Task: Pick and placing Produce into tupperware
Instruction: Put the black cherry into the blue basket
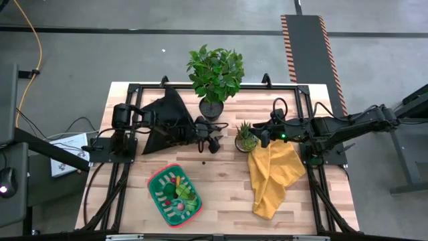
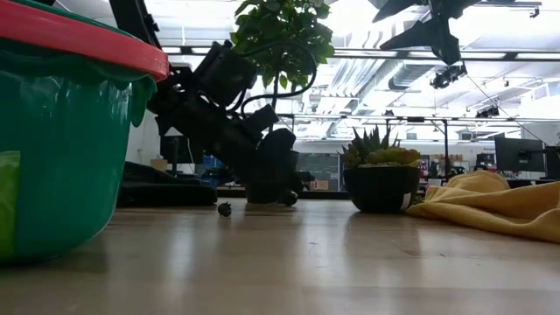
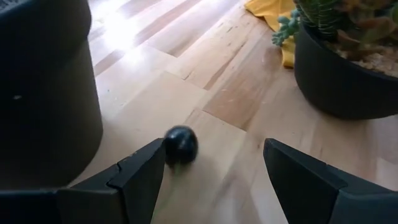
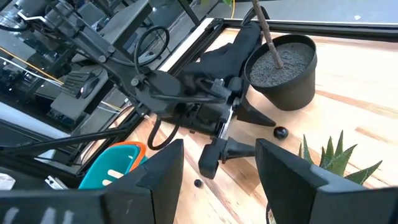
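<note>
Left claw (image 1: pixel 212 142) sits low at worktop (image 1: pixel 221 194) centre, just at 6 o'clock of the big leafy plant's pot (image 1: pixel 211 109), fingers spread wide w/ nothing between them. In left wrist view a small dark ball (image 3: pixel 180 145) lies on the wood just ahead of the finger (image 3: pixel 138 177) and close by that one side, not centred in the gap; it looks blurred, poss. rolling, can't say for sure. Judgement: claw is lined up low and open to scoop this ball, likely a toy berry, but it needs shifting sideways before closing or the ball may get nudged away. A second tiny dark bead (image 1: pixel 202 163) lies on bare wood at about 7 o'clock of the claw, near but apart. Tupperware (image 1: pixel 158 197) sits toward 7 o'clock of the worktop, well apart from the claw, already holding several produce pieces (image 1: pixel 180 193), green, red, yellowish, so task seems well along w/ the small strays left. Right claw (image 1: pixel 264 138) hovers at about 3 o'clock of centre, by the small spiky plant (image 1: pixel 245 136) and above the top edge of the yellow cloth (image 1: pixel 272 177); fingers apart, empty, prob. just waiting clear of the left arm's path. Black cloth (image 1: pixel 164 120) lies under the left arm at 10 o'clock. Risk: round ball on smooth wood rolls easily, and the pot close beside limits room to chase it.
</note>
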You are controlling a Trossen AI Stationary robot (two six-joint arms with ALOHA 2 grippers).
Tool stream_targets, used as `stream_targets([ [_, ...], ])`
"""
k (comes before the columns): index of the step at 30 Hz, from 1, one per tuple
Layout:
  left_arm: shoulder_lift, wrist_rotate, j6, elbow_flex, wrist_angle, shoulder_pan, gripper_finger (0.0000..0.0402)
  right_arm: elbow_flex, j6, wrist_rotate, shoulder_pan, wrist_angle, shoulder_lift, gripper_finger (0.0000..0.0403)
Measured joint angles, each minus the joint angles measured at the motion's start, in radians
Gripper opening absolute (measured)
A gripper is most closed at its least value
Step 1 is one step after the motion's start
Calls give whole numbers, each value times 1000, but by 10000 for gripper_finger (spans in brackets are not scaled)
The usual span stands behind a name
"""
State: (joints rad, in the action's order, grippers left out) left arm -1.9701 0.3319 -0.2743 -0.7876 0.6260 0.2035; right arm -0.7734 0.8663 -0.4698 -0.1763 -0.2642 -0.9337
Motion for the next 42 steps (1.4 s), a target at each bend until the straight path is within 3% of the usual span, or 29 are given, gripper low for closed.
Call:
stream_targets([
  [21,-74,-1,12,-75,-7,0,261,0,5,0,0,0,0,190],
  [33,-74,-52,10,-80,-48,0,184,0,-3,0,0,0,0,190],
  [42,-74,-52,-2,-80,-48,0,170,0,-3,0,0,0,0,190],
])
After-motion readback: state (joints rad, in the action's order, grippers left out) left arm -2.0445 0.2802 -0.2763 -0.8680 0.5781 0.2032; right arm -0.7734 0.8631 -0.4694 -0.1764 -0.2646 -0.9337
